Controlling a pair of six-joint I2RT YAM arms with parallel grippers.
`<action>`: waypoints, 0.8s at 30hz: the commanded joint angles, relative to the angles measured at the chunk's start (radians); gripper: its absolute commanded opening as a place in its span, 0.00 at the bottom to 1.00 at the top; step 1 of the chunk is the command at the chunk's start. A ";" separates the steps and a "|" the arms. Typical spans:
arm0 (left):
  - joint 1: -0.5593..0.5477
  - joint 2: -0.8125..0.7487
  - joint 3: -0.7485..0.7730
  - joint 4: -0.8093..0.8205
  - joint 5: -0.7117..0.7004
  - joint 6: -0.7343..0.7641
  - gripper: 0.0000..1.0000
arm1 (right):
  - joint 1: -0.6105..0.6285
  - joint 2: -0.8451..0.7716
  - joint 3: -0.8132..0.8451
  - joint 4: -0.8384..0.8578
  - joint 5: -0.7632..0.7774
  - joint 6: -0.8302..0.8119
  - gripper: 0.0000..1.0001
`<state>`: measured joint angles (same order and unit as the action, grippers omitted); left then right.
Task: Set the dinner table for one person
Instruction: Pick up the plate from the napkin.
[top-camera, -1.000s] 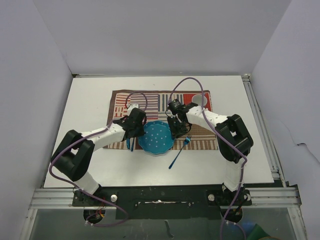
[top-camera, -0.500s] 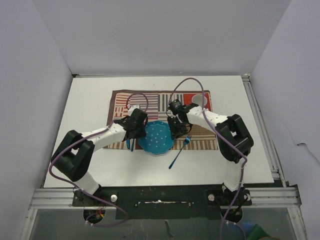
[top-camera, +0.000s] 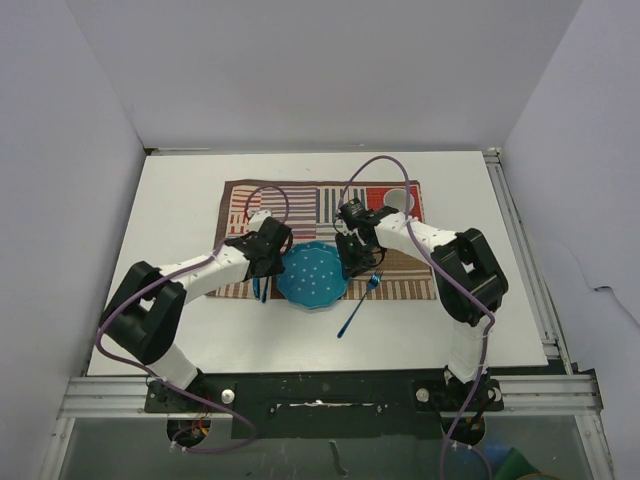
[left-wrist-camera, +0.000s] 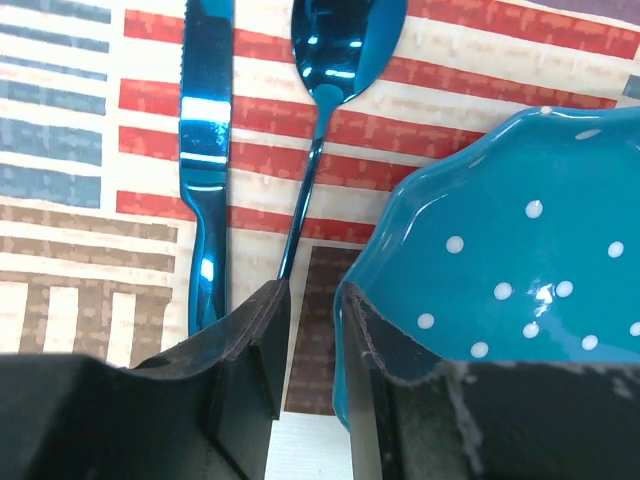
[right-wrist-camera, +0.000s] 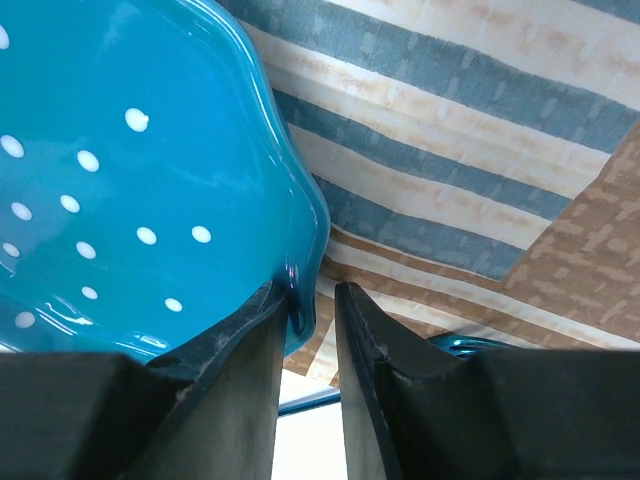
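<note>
The teal white-dotted plate (top-camera: 312, 277) lies on the front edge of the striped mat (top-camera: 320, 205), which lies on the white dinner table (top-camera: 180, 200). A blue knife (left-wrist-camera: 208, 150) and a blue spoon (left-wrist-camera: 345, 40) lie side by side left of the plate. A blue fork (top-camera: 358, 305) lies right of it, partly off the mat. My left gripper (left-wrist-camera: 312, 295) is at the plate's (left-wrist-camera: 520, 250) left rim, jaws slightly apart. My right gripper (right-wrist-camera: 312, 292) straddles the plate's (right-wrist-camera: 120, 150) right rim, with a gap to the outer finger.
A white cup (top-camera: 400, 200) stands on the mat's far right corner. Aluminium rails (top-camera: 520, 250) run along the table's right and near edges. Grey walls enclose the left, back and right.
My left gripper has shifted slightly to the left and away from the plate. The plate, cutlery and right arm have not visibly moved.
</note>
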<state>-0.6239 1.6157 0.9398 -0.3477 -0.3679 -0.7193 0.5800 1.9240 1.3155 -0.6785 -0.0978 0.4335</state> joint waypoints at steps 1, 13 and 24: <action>0.019 -0.031 0.008 -0.066 -0.087 0.016 0.27 | -0.017 -0.008 -0.035 -0.037 0.046 -0.014 0.27; 0.018 0.018 -0.010 0.021 0.024 0.010 0.26 | -0.017 0.004 -0.036 -0.036 0.040 -0.015 0.27; 0.002 -0.021 0.034 -0.039 0.008 0.012 0.25 | -0.017 0.016 -0.035 -0.034 0.035 -0.018 0.26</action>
<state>-0.6098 1.6329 0.9260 -0.3870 -0.3668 -0.7109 0.5755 1.9236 1.3113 -0.6724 -0.1112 0.4335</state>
